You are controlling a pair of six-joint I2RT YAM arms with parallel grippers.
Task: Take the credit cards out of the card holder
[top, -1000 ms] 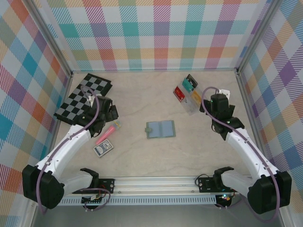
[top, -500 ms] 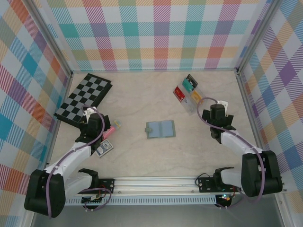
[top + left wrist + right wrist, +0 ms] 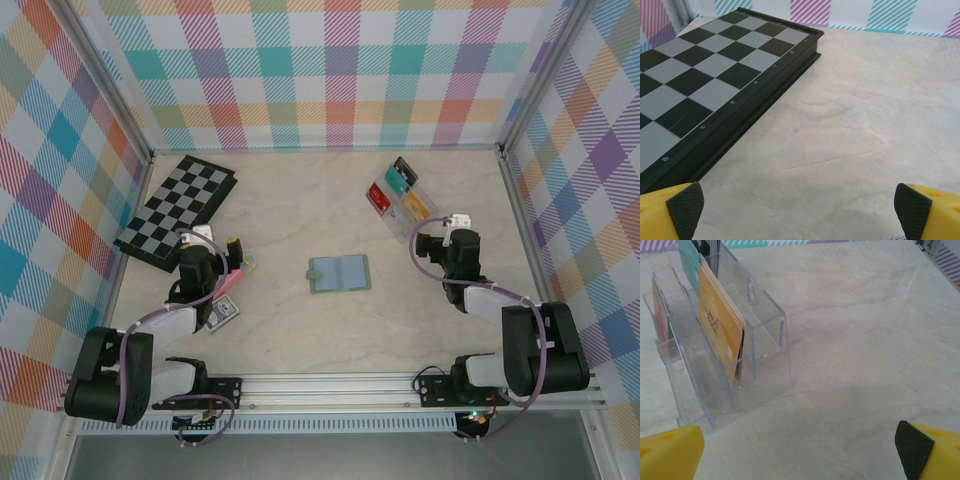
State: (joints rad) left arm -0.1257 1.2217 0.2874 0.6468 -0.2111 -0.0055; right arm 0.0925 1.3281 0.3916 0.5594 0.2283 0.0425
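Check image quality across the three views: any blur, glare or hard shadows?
Top external: even light, no hard shadows, card holder in focus. Left wrist: checkered board crisp, no glare. Right wrist: mild highlights on the clear tray edges, a broad soft shadow across the near table.

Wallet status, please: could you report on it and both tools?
Left tool and right tool open, empty. Wallet open flat mid-table, untouched. Cards standing in clear tray near right tool.
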